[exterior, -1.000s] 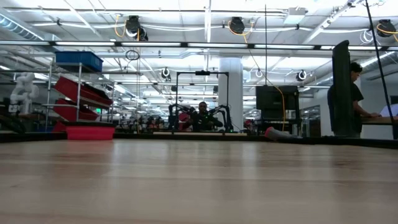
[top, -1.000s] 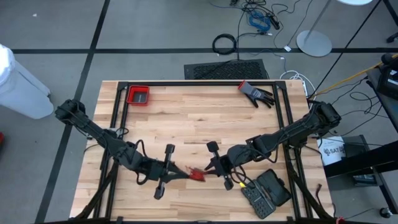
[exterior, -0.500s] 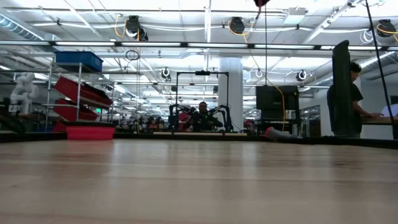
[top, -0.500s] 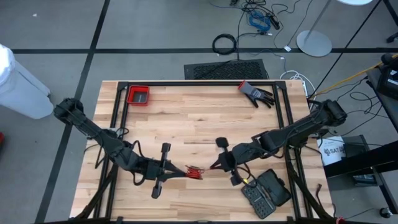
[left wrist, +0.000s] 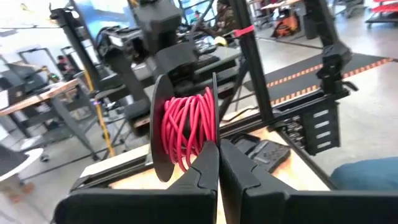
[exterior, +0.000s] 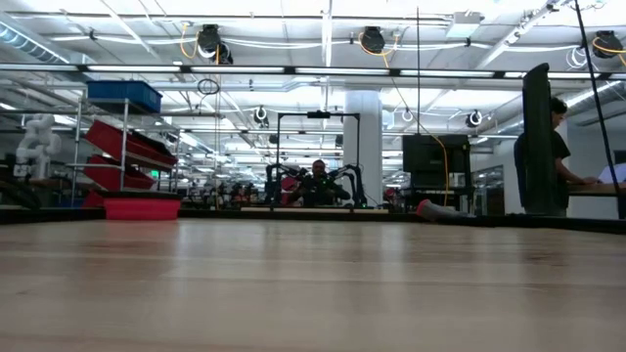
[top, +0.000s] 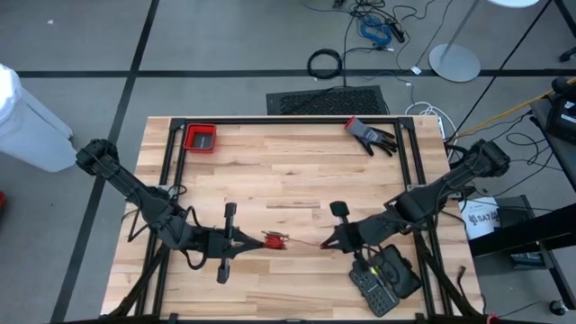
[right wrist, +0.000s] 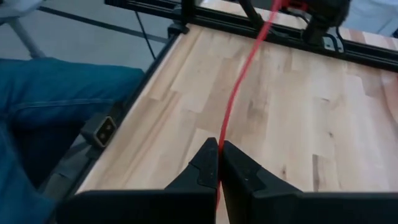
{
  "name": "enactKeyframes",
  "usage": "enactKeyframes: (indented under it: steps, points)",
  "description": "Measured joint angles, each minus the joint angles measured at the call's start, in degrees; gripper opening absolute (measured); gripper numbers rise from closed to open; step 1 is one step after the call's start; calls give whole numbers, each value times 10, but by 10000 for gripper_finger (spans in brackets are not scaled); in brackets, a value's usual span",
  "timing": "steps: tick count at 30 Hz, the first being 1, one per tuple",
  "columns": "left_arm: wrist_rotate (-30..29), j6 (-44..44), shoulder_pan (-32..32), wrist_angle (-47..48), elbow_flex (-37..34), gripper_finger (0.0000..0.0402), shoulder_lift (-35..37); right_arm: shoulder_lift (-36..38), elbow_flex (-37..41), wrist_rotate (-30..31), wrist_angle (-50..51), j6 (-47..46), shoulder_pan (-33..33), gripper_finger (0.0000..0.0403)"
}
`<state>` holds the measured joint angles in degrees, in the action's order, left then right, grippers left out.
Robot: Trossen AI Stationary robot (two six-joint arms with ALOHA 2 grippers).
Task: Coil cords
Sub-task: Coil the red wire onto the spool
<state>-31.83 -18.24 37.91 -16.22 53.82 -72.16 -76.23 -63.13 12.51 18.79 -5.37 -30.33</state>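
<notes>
So the red cord [top: 304, 244] runs taut from the spool [top: 274, 240] pinched by the left gripper [top: 261, 240] straight across to the right gripper [top: 326, 244], also clamped on it.

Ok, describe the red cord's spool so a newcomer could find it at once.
Look at the wooden table, near its front edge between the two arms. The left gripper holds a small black spool wound with red cord, the only red-wrapped reel there.
</notes>
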Motion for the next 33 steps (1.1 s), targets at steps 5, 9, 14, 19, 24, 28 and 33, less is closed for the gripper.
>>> enactKeyframes:
  steps: [5,9,14,19,24,28,33]
  points:
    - [-19,0,0,12,0,2,0,8,0,0,3,0,-20,0]
    - [-22,3,0,18,0,2,0,16,0,21,8,0,-34,0]
    - [-34,14,0,32,0,2,0,27,0,49,11,0,-50,0]
    - [-34,16,0,33,0,2,0,34,0,78,8,4,-59,0]
    - [-2,44,-9,32,0,2,0,33,0,93,1,22,-59,0]
    - [17,57,-21,37,0,2,0,33,0,117,-25,47,-59,0]
    - [45,76,-33,66,0,2,0,33,0,124,-75,88,-59,0]
